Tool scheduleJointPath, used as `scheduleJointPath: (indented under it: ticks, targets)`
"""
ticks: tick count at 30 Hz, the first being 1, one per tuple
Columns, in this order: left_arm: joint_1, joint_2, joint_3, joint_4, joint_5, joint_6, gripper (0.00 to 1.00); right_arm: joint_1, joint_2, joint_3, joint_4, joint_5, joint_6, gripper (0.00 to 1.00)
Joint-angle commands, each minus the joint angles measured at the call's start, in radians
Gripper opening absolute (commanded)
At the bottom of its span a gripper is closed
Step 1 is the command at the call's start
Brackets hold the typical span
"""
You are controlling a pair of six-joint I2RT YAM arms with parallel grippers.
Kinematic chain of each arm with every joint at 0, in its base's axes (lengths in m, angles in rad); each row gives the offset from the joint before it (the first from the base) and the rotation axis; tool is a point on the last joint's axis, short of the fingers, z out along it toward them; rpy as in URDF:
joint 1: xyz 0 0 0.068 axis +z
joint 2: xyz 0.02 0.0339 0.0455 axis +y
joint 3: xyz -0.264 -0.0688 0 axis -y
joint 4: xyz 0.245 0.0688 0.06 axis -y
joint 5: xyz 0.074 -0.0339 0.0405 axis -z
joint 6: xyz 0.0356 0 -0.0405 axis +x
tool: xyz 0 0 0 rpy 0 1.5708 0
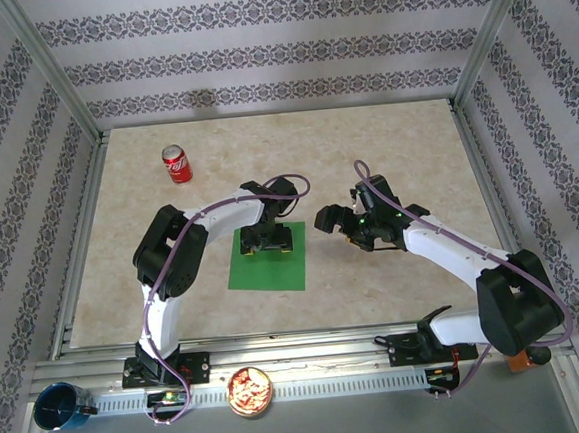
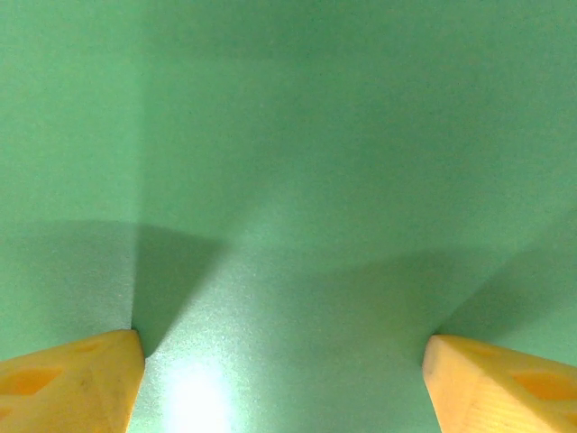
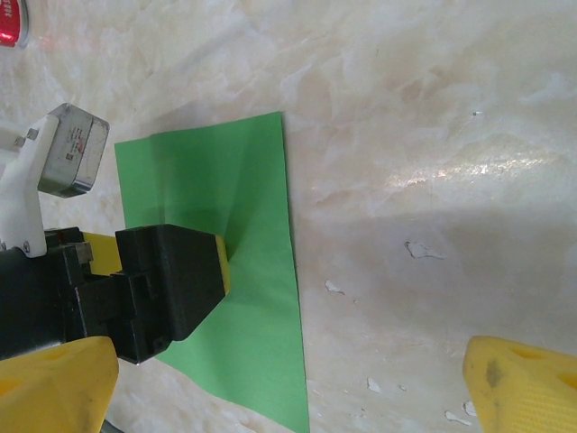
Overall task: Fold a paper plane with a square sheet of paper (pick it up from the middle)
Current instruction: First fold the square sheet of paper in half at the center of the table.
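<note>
The square sheet of paper (image 1: 274, 273) is bright green and lies flat on the marble table (image 1: 385, 149), in the middle. My left gripper (image 1: 269, 240) stands over its far half, pointing down. In the left wrist view the paper (image 2: 288, 162) spreads under the gripper (image 2: 284, 370), whose yellow fingertips (image 2: 81, 379) rest wide apart on it, open. My right gripper (image 1: 335, 223) hovers just right of the sheet, open and holding nothing. Its wrist view has the sheet (image 3: 261, 343) lower left, the left gripper's black body (image 3: 153, 289) on it, and its own fingertips in the bottom corners.
A red soda can (image 1: 176, 163) stands far left on the table, its edge at the right wrist view's top left corner (image 3: 9, 23). A blue cup (image 1: 62, 407) and a bowl of snacks (image 1: 250, 390) sit on the near rail. Metal frame posts (image 1: 58, 84) border the table.
</note>
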Motion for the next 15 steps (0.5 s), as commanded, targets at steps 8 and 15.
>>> scheduleJointPath:
  ticks: [8,15]
  targets:
    - [-0.015,0.038,-0.02,-0.001,0.016,0.019,0.69,-0.003,0.006,0.019,-0.006,0.022,0.017,0.98]
    - [-0.016,-0.004,-0.025,0.055,0.055,0.047,0.48,-0.012,-0.021,0.002,-0.01,0.058,0.039,0.98]
